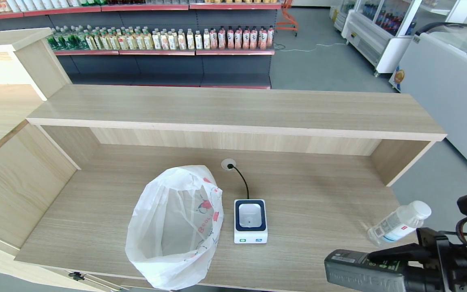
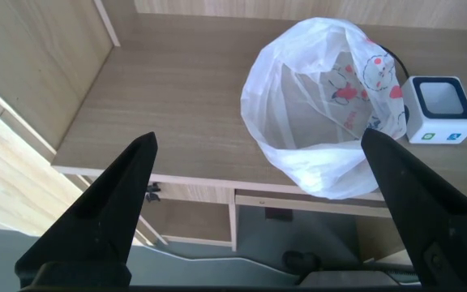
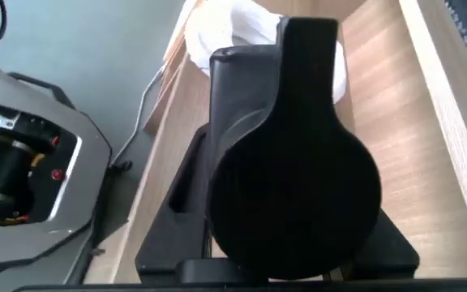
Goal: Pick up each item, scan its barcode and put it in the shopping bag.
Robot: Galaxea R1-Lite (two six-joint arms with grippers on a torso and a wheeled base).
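Clear water bottle [image 1: 399, 223] standing upright at the right front corner of the desk [image 1: 318, 194], white cap up, label low. Right gripper [image 1: 393, 254] near it, well above the desk, one dark finger lying along a dark grey bottle. Clamped on the grey bottle, fingers hidden behind a dark rounded mass [image 3: 298, 178] in the right wrist view.

Left gripper [image 2: 259, 138] spread wide and empty, hanging above the desk's front edge, shopping bag [image 2: 323, 97] ahead of it. Bag standing near the front of the desk, mouth gaping upward, sides slack. Scanner [image 1: 250, 221] just beside the bag on its right, window facing up, cable [image 1: 242, 178] trailing back to a hole in the desk.

Probably at the step of carrying the grey bottle across to the scanner, barcode not yet presented.

Plenty to go wrong from here:
- **Grip:** smooth flat-sided plastic, perhaps taken near one end, so liable to pivot or slide out of a shallow hold. From that corner, straight to the floor rather than the desk.
- **Scan:** risk of the barcode facing away from the window, so no read.
- **Low pass:** risk of clipping the scanner or snagging its cable.
- **Bag:** thin and unsupported, easily folded shut or tipped off the front edge by a brush from the arm or by the bottle landing on the rim.
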